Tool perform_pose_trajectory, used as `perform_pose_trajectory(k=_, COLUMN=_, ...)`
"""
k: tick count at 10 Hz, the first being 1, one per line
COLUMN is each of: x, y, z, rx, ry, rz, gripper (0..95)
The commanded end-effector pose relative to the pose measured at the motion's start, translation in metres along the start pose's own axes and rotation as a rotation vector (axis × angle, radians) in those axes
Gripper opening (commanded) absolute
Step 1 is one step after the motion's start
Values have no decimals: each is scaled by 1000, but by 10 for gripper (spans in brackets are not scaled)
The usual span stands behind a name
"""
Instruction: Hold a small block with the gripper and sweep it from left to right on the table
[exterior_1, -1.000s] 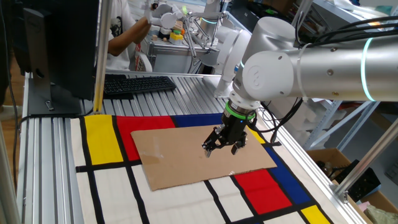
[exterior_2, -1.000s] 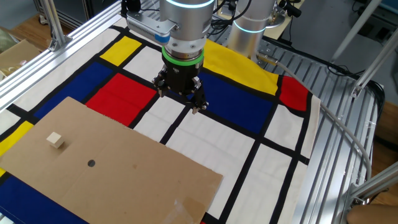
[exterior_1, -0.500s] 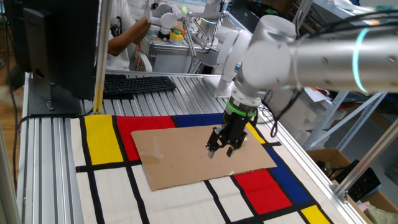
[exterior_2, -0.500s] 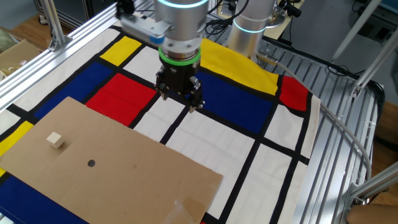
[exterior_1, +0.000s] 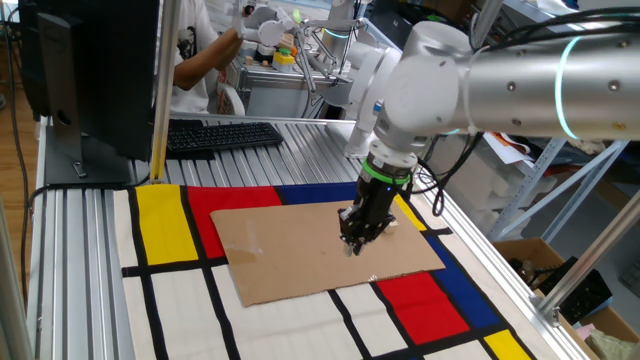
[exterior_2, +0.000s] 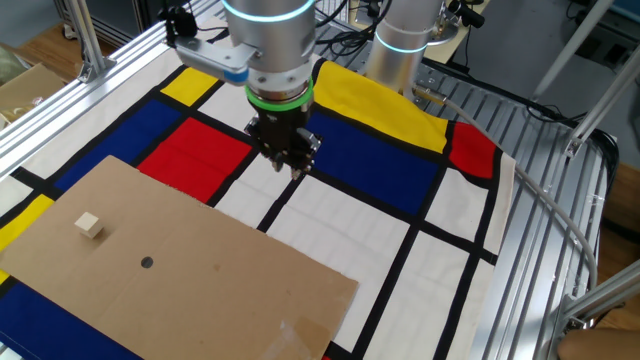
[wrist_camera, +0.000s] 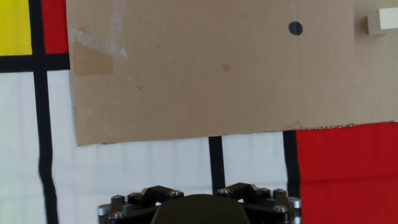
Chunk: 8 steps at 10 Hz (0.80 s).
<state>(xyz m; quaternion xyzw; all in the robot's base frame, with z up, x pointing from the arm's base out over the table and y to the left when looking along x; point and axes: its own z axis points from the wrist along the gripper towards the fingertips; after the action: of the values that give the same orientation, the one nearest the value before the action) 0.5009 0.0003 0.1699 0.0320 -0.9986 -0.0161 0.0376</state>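
While pointing straight down above the mat, gripper (exterior_2: 297, 165) has its two fingers drawn nearly together, clamping nothing. Small block (exterior_2: 89, 226): pale cube resting on cardboard sheet (exterior_2: 180, 270), well apart from the gripper, toward 8 o'clock in the other fixed view; at upper right edge in hand view. Dark dot (exterior_2: 147, 263): on the cardboard near the block, toward 4 o'clock. Table (exterior_2: 545, 250): slatted aluminium.

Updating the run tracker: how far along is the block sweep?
Done: nothing. The tiny beige wooden cube lies untouched on the brown cardboard sheet. In hand: nothing; the black two-finger gripper hangs apart over the colour-block mat, fingers together, empty. Left: grasp, sweep.
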Motion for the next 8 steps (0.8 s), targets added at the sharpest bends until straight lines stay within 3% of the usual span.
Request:
perform_pose_trajectory(k=1, x=0, y=0, z=0, rx=30, ry=-14, rz=-2, gripper=0)
perform_pose_trajectory(k=8, x=0, y=-1, z=0, rx=22, ry=-18, rz=4, gripper=0)
